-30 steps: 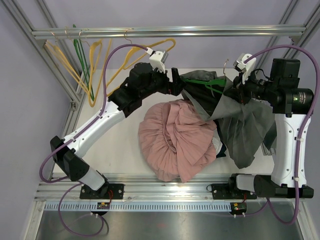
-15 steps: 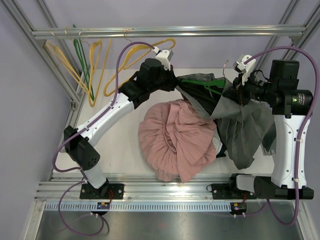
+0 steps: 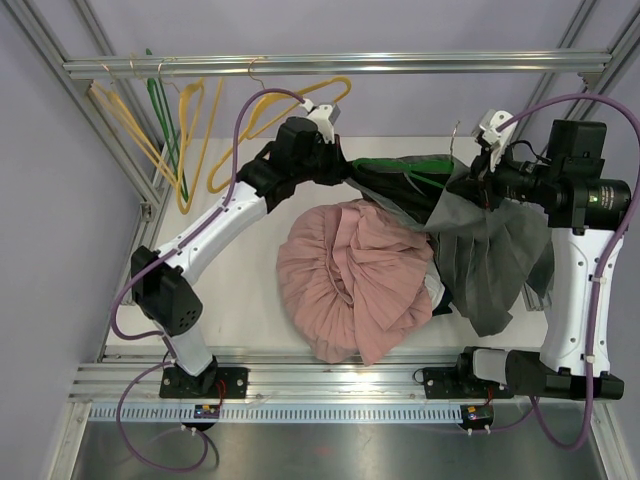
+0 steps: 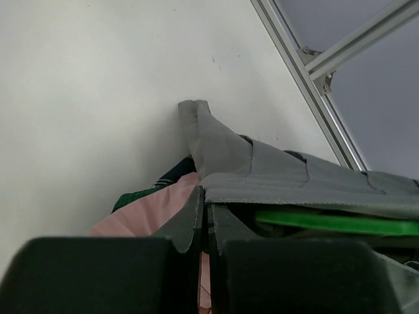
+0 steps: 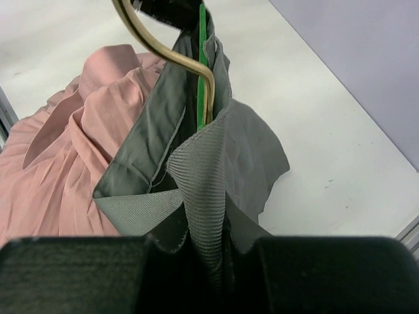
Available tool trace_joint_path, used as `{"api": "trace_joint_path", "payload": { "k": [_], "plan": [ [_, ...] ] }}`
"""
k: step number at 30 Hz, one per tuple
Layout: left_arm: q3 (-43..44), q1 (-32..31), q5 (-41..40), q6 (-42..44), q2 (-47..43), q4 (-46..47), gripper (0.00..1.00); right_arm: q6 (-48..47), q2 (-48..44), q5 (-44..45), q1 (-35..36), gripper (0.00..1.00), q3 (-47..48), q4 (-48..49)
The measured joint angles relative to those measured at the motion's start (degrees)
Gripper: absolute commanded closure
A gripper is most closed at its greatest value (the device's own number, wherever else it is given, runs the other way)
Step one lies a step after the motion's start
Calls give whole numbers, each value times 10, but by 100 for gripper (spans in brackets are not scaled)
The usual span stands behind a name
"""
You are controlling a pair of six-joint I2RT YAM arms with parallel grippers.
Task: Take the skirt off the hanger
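Observation:
A grey skirt (image 3: 490, 260) hangs on a green hanger (image 3: 400, 163) held up between my two arms over the white table. My left gripper (image 3: 345, 168) is at the hanger's left end. In the left wrist view the left gripper (image 4: 205, 199) is shut, pinching the corner of the skirt's (image 4: 294, 180) waistband, with the green hanger (image 4: 327, 221) just beneath that band. My right gripper (image 3: 470, 180) is at the hanger's right end. In its wrist view the right gripper (image 5: 206, 242) is shut on a ribbed fold of the skirt (image 5: 203, 176), below the hanger's metal hook (image 5: 177, 59).
A pink pleated garment (image 3: 350, 280) lies heaped mid-table, under and beside the grey skirt. Yellow hangers (image 3: 190, 130) and a green one (image 3: 165, 120) hang from the back rail (image 3: 400, 62) at the left. Frame posts stand at both sides.
My left arm came down a little at the hanger's left end, and its gripper went from open to shut on the waistband. The right arm has barely moved.

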Motion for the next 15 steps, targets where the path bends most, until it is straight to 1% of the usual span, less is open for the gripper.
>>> {"api": "trace_joint_path", "payload": {
  "k": [3, 6, 9, 11, 15],
  "plan": [
    [-28, 0, 20, 0, -5, 25, 100, 31, 0, -3, -6, 100, 0, 25],
    [-49, 2, 36, -1, -13, 51, 98, 78, -1, -6, -10, 100, -2, 59],
    [-66, 8, 48, -1, -28, 78, 98, 124, -10, -6, -10, 100, -12, 100],
    [-73, 13, 53, -1, -38, 92, 100, 148, -15, -9, -10, 100, -18, 120],
    [-78, 20, 63, 3, -49, 111, 100, 187, -24, -28, -10, 100, -30, 157]
  ]
}}
